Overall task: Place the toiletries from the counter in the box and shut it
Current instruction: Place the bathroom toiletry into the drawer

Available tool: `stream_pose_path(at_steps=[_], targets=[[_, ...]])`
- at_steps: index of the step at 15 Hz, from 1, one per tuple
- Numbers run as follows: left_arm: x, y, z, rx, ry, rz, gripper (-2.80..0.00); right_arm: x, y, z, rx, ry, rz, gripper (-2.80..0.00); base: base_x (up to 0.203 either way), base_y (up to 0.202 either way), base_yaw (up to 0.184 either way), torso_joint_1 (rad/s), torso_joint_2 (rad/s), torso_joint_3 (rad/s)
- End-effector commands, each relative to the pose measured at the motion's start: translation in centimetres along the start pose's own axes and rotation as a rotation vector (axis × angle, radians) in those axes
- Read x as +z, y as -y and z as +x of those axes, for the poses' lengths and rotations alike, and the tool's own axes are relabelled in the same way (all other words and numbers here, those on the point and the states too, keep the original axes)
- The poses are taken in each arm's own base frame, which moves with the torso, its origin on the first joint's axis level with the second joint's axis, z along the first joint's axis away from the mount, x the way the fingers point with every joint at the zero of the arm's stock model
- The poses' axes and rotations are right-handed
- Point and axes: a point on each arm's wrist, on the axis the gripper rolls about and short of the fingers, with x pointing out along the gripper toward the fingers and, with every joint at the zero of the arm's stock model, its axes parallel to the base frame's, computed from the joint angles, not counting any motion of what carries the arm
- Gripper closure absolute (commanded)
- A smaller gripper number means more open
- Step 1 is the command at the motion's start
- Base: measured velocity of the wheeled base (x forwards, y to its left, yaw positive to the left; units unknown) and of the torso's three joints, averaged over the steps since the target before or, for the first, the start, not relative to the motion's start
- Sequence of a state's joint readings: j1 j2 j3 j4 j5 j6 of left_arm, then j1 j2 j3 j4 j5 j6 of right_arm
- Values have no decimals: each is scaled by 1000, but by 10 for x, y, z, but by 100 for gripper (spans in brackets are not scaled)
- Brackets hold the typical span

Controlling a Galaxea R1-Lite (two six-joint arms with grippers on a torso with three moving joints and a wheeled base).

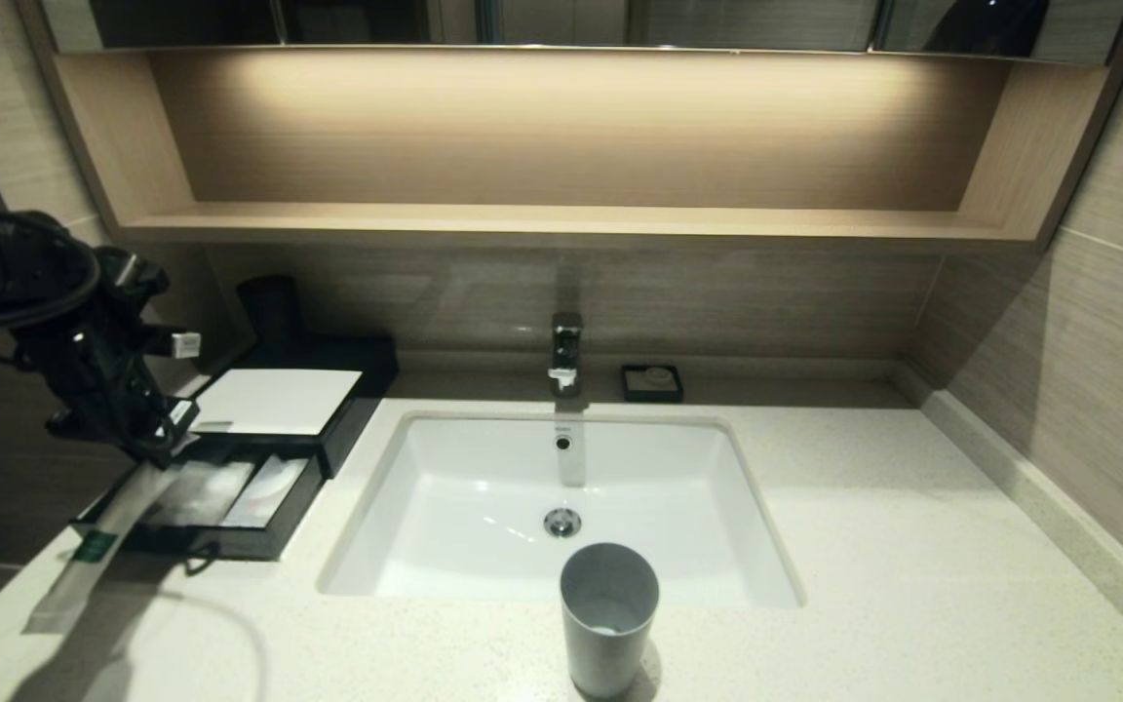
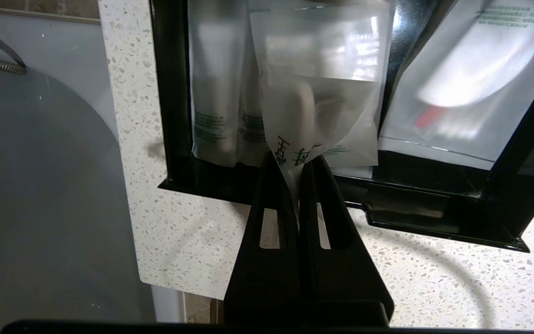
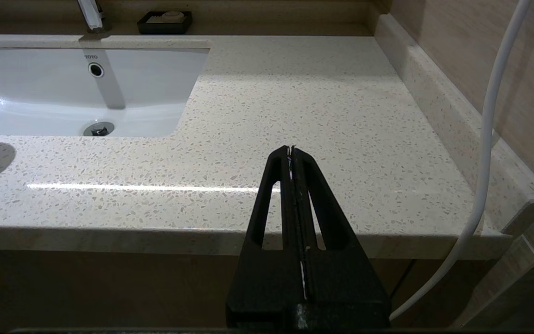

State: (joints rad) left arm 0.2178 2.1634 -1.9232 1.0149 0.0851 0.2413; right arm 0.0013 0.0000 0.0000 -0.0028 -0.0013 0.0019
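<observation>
The box [image 1: 279, 409] sits on the counter [image 1: 893, 546] left of the sink [image 1: 561, 507]. A cup [image 1: 608, 616] stands before the sink, a soap dish [image 1: 652, 382] behind it

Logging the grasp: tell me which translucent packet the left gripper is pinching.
The middle packet, hanging over the open drawer: the left gripper clamps its lower corner, while the others lie flat inside.

Looking down from the head over the counter [image 1: 864, 546] and sink [image 1: 561, 507]; peering close into the open drawer [image 2: 434, 218] from the left wrist; facing level across counter and sink from the right wrist, sharing both with the head.
</observation>
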Motion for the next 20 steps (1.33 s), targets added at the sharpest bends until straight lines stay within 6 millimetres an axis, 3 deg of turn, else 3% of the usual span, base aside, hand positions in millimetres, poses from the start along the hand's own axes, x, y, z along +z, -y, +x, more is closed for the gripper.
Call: stream_pose_path(at_steps=[1, 20], targets=[[1, 3, 5, -5, -15, 10, 0, 0, 0, 0, 0, -1, 0, 0, 0, 0, 0, 0, 0, 0], [6, 16, 28, -33, -72, 32, 0, 0, 0, 0, 0, 0, 0, 0, 0, 0, 0, 0, 0, 0]])
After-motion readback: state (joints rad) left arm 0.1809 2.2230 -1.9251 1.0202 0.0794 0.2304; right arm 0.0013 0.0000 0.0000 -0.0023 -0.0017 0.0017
